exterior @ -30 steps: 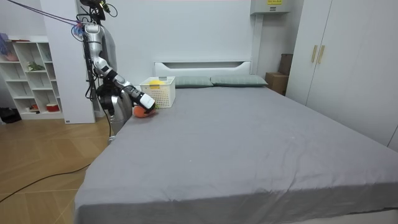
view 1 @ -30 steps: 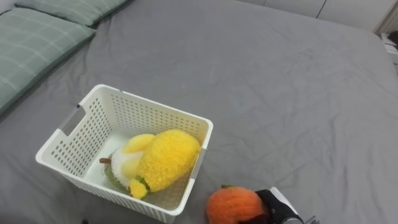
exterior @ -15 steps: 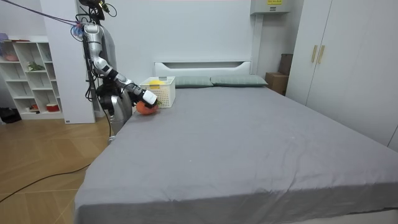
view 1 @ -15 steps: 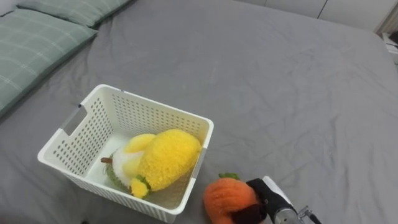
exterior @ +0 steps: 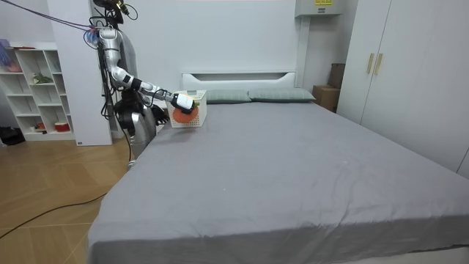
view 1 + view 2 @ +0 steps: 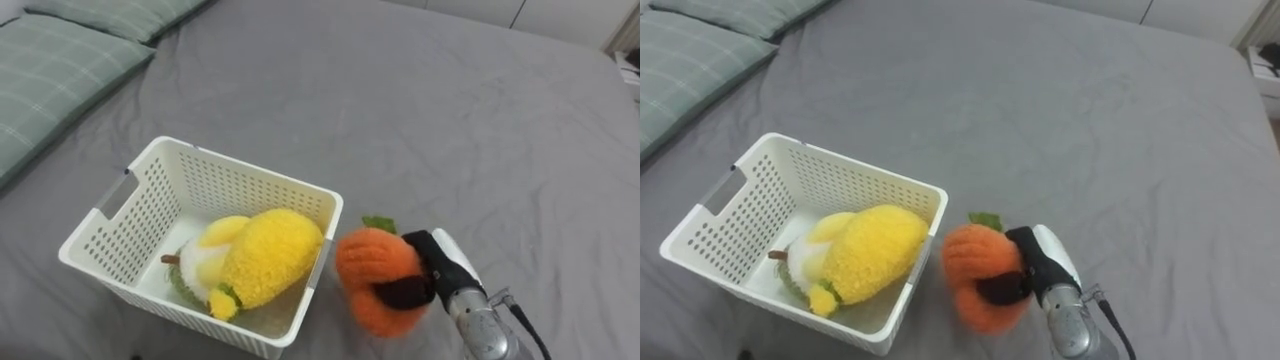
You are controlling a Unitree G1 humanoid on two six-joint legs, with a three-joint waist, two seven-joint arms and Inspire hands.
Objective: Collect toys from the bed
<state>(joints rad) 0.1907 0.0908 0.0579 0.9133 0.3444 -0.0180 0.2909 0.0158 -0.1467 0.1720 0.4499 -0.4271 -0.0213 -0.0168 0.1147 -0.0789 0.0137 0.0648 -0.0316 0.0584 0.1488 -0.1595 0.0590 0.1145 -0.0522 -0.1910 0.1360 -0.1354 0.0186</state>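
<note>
An orange plush toy is gripped in the right hand, with the dark fingers curled round it. It is held clear of the grey bed, just beside the right rim of a white perforated basket, a position judged to be chosen so that it can be dropped in next. The basket is set on the bed near green pillows. Inside it a yellow plush toy is seen, with a pale and green toy partly hidden beneath.

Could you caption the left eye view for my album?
Right hand grips an orange plush toy beside a white basket holding a yellow plush.
</note>
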